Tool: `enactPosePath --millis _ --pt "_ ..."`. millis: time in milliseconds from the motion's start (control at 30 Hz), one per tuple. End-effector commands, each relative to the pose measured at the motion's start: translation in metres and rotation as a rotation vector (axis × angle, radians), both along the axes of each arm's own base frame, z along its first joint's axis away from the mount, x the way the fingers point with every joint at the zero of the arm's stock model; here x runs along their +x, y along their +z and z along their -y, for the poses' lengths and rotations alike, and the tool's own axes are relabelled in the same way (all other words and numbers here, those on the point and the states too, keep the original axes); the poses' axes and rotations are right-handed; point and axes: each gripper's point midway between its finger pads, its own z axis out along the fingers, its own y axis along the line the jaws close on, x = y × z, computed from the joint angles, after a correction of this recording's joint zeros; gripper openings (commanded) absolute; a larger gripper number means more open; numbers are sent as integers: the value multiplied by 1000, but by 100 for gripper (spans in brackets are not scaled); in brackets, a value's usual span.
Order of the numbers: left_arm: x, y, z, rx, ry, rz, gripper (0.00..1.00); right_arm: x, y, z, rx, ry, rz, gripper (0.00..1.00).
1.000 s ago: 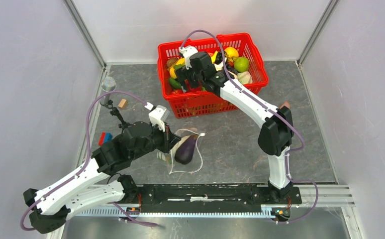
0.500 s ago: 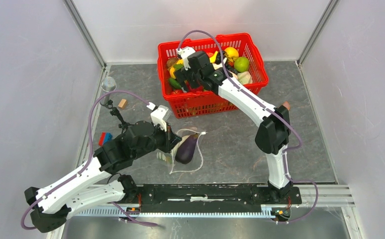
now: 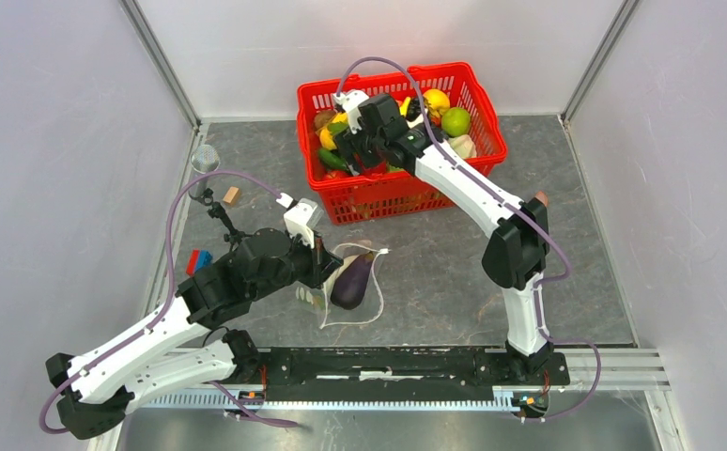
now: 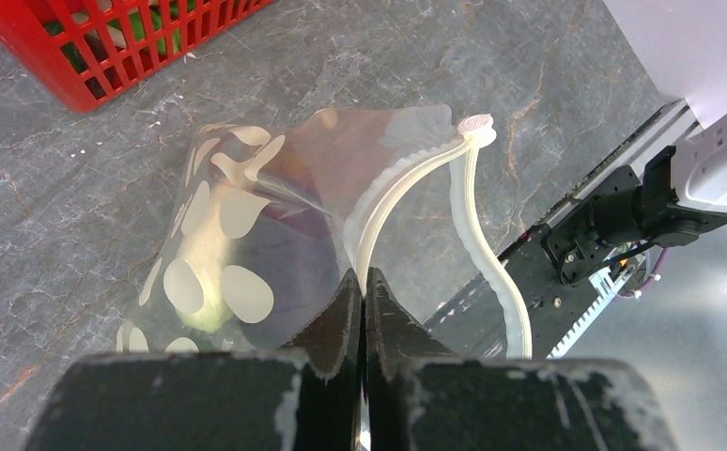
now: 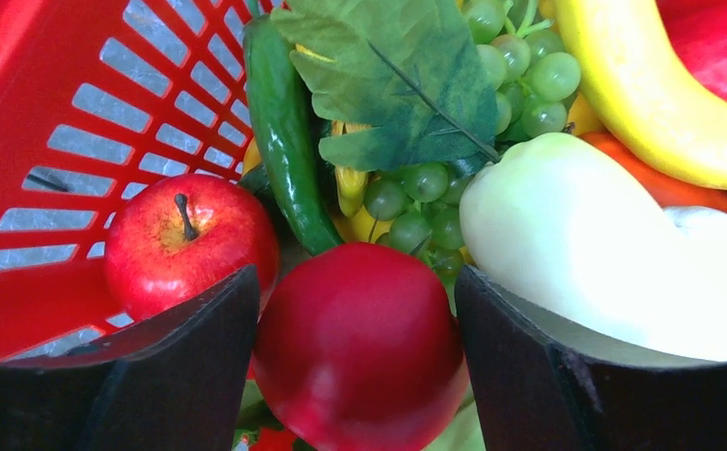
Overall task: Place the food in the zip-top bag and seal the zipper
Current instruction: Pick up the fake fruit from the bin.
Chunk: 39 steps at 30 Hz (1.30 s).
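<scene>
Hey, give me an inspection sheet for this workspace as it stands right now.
Surface: grey marbled table, no spills seen.
Job's things: zip-top bag open, purple eggplant inside; zipper unsealed; other food in red basket.
Clutter: wooden block, blue and red blocks at the left edge.
Grippers: left claw shut on the bag's rim; right claw in the basket, fingers flanking a red fruit, grip unclear.
Cables: purple cables loop over both arms, no snag seen.
Surroundings: pale walls on three sides.
</scene>
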Motion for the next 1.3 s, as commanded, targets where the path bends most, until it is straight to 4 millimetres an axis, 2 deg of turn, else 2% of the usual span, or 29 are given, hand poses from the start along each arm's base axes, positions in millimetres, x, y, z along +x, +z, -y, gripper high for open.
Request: enactPosePath --millis 0,100,167,200,300,500,633,733,933,1067,1267 --pt "-1 11 1 -50 9 4 2 -33 -26 19 -88 82 -144 75" --pt "0 10 0 -48 14 4 2 -32 -26 28 -86 59 -138 63" --pt "0 11 -1 -48 16 7 2 -33 -23 36 -79 41 -128 46" --pt "0 11 -1 -47 16 7 2 -34 -22 40 -74 34 -124 42" --pt "0 12 -2 -46 19 9 2 -37 -22 60 -77 -5 -108 38" --pt "0 11 -1 -43 15 6 2 -39 -15 102 -57 -91 -70 40" --pt "0 10 -1 -46 14 5 2 -37 -2 122 -18 -139 -16 40" --pt "0 10 2 -50 6 4 2 -29 17 119 73 -130 51 41" --pt "-1 10 3 -49 -1 2 2 -16 48 98 257 -95 123 41" --pt "-2 9 1 -48 2 0 2 -15 69 89 345 -76 171 41" --pt "-2 8 1 -46 2 -2 2 -17 95 87 429 -61 216 41"
